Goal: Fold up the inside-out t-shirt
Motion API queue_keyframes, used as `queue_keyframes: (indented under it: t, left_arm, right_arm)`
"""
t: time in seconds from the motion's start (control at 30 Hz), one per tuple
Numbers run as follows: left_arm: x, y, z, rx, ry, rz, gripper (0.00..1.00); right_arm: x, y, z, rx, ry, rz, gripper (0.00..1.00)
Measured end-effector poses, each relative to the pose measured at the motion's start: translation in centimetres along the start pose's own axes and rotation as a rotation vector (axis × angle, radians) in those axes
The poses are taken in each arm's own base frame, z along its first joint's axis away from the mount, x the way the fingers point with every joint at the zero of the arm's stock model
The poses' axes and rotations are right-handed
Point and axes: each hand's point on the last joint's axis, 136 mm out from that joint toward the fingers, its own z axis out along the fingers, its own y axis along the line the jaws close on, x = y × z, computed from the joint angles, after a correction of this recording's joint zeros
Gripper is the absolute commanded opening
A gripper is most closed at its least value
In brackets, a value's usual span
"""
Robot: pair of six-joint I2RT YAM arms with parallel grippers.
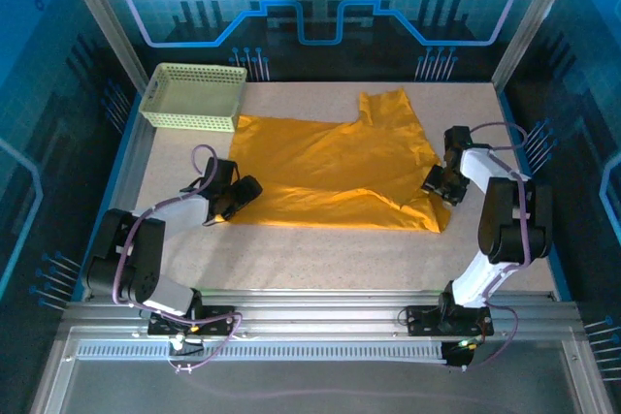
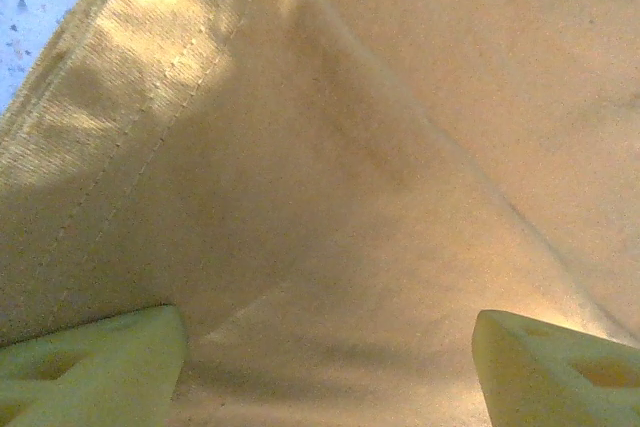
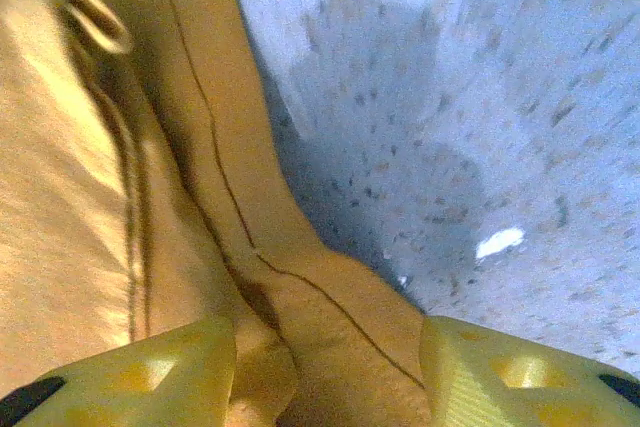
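The inside-out t-shirt point(image 1: 340, 167) lies spread flat on the table, mustard-orange, plain side up, with one sleeve pointing to the far side. My left gripper point(image 1: 245, 193) rests at the shirt's left edge. In the left wrist view it point(image 2: 330, 377) is open, its fingers point(image 2: 90, 367) wide apart over smooth cloth point(image 2: 350, 147) with a stitched hem at the upper left. My right gripper point(image 1: 434, 184) is at the shirt's right edge. There it point(image 3: 330, 372) stands open around a raised, seamed fold of the shirt point(image 3: 330, 337), which lies between the two fingers.
A pale yellow-green mesh basket point(image 1: 192, 96) stands at the back left, just beyond the shirt's left corner. Speckled tabletop point(image 3: 450, 97) lies bare to the right of the shirt and along the near edge point(image 1: 320, 249). Frame posts border the table.
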Motion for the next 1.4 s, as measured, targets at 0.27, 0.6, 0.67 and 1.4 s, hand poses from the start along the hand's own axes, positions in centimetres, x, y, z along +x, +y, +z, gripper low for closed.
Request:
queue_keyframes:
  t: [0.27, 0.6, 0.67, 1.4]
  left_arm:
    - [0.0, 0.0, -0.1, 0.002, -0.002, 0.013, 0.79]
    - [0.0, 0.0, -0.1, 0.001, -0.002, 0.013, 0.79]
    - [0.0, 0.0, -0.1, 0.000, -0.001, 0.013, 0.80]
    - [0.1, 1.1, -0.8, -0.047, -0.005, 0.032, 0.85]
  right_arm:
    - [3.0, -0.6, -3.3, -0.021, -0.053, -0.036, 0.52]
    - [9.0, -0.6, -0.8, -0.048, 0.106, -0.069, 0.33]
    - [9.1, -0.7, -0.4, -0.037, 0.116, -0.066, 0.27]
    - [4.1, -2.7, -4.0, 0.182, -0.064, -0.129, 0.43]
